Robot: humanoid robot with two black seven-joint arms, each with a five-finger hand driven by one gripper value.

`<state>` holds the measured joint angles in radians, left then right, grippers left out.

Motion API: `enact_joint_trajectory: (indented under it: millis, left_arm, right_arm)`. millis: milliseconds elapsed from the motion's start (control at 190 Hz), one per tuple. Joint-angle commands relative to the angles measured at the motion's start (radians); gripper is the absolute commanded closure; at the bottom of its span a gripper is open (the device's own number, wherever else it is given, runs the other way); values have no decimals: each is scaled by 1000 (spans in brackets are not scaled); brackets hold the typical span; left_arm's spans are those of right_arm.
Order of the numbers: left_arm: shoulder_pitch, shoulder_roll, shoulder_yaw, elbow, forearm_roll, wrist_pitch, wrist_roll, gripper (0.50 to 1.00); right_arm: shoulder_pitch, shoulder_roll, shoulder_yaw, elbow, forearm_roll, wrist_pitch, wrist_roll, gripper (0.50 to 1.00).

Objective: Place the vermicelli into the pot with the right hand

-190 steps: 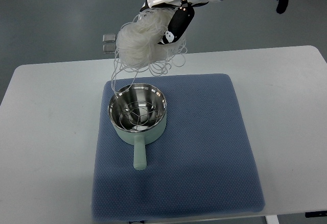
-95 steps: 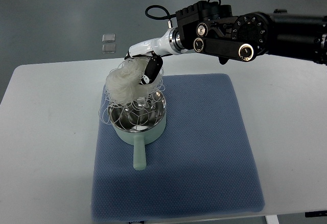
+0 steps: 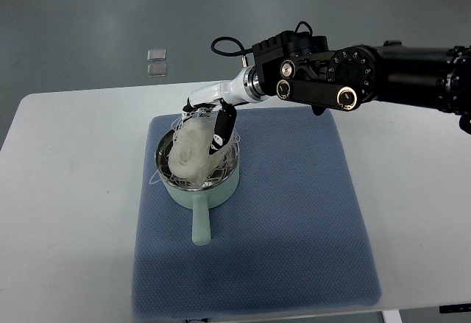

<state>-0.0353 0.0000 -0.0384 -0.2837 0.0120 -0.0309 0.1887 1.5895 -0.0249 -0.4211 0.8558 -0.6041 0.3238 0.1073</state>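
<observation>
Top view shows the white-and-black right hand (image 3: 212,117) clamped on the soft, light, springy white vermicelli nest (image 3: 190,152) at its top, over the mint-green steel-lined pot (image 3: 199,172).

White table (image 3: 73,190), grey floor (image 3: 88,14)

A pale, tangled bundle of white vermicelli (image 3: 190,154) sits in the pot (image 3: 197,167), loose strands looping over its rim. The pot is steel inside, mint green outside, upright, its handle pointing near.
</observation>
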Motion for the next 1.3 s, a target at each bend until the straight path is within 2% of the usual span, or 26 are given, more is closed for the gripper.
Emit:
enact_joint_trajectory:
  millis: [0, 284, 568, 758, 953, 1058, 1174, 1295]
  left_arm:
    - [0, 0, 0, 0, 0, 0, 0, 500]
    - [0, 0, 0, 0, 0, 0, 0, 500]
    - [0, 0, 2, 0, 0, 0, 0, 500]
    - [0, 0, 2, -2, 2, 0, 0, 500]
    - [0, 0, 2, -2, 2, 0, 0, 500]
    - [0, 0, 2, -5, 2, 0, 0, 500]
    - [0, 0, 3, -8, 3, 0, 0, 500]
    - [0, 0, 3, -9, 3, 0, 0, 500]
  right_arm:
    - [1, -3, 25, 0, 0, 6, 0, 566]
    - [14, -75, 65, 0, 6, 17, 0, 566]
    - [-31, -228, 347, 2, 23, 21, 0, 566]
    - [-220, -297, 670, 3, 41, -25, 9, 566]
    - [-493, -296, 1004, -9, 165, -155, 32, 564]
    - [-632, -268, 1160, -15, 187, -207, 91, 566]
    - [-786, -210, 1355, -30, 256, -212, 180, 566]
    - [-861, -110, 1507, -90, 360, -198, 204, 566]
